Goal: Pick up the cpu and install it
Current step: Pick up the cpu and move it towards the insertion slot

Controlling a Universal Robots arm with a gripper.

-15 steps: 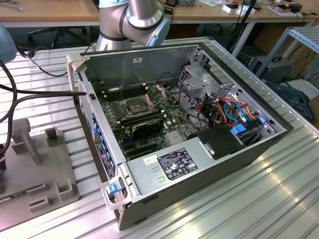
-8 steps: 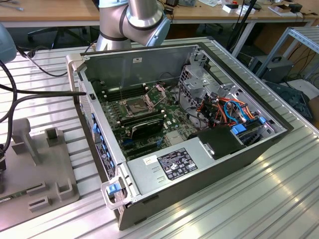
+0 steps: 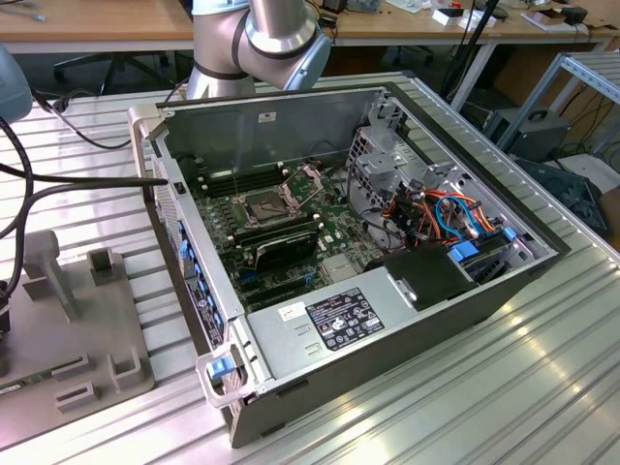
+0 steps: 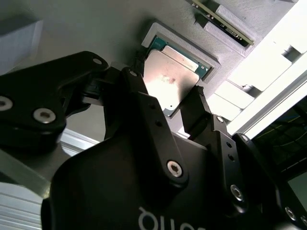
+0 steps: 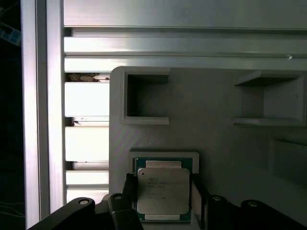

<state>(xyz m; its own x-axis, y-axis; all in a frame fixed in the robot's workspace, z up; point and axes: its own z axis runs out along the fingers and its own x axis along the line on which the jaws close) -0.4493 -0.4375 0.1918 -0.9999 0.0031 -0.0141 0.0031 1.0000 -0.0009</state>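
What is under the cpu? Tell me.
The cpu sits in a framed recess of the grey holder; the recess rim shows around it. The floor beneath is covered by the chip.

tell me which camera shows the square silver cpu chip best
The first wrist view: the flat square silver-grey cpu lies face-on in its grey plastic holder. The second wrist view shows it slanted, glare-washed.

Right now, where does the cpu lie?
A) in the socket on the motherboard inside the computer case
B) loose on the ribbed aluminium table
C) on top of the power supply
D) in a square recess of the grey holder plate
D: in both wrist views the cpu lies flat inside a framed square recess of the grey holder plate, with its metal top facing up.
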